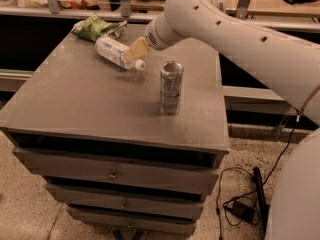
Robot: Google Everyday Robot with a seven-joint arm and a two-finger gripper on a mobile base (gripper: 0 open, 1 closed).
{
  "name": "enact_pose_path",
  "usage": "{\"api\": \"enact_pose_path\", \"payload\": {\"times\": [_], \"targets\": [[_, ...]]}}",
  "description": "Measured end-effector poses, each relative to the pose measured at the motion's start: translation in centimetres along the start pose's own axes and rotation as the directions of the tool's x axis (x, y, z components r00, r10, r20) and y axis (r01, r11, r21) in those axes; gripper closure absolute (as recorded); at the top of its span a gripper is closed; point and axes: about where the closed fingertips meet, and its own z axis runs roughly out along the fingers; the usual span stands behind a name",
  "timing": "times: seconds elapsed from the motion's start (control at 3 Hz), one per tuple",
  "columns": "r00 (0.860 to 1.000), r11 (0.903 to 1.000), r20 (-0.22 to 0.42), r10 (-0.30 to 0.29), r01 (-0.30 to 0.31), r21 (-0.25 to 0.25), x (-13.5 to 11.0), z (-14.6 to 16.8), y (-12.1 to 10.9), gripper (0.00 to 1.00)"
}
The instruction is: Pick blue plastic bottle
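Observation:
The blue plastic bottle (111, 50) lies on its side at the back left of the grey cabinet top (85, 101), white cap pointing right toward the can. My gripper (134, 50), a tan tip at the end of the white arm (240, 39), is right over the bottle's cap end and overlaps it in the camera view. I cannot tell whether it touches the bottle. The arm reaches in from the right.
A silver drink can (171, 87) stands upright right of centre, close to the bottle's cap. A green snack bag (94, 27) lies at the back left corner, behind the bottle. Drawers sit below the top. A black cable and adapter (242, 210) lie on the floor at right.

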Motion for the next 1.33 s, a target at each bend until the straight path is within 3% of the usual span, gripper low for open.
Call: {"api": "enact_pose_path", "payload": {"times": [0.67, 1.33], "targets": [[0.999, 0.9906, 0.022, -0.044, 0.046, -0.129, -1.3, 1.5, 2.4, 0.00], [0.998, 0.9858, 0.034, -0.052, 0.057, -0.158, -0.7, 3.2, 4.6, 0.00]]}}
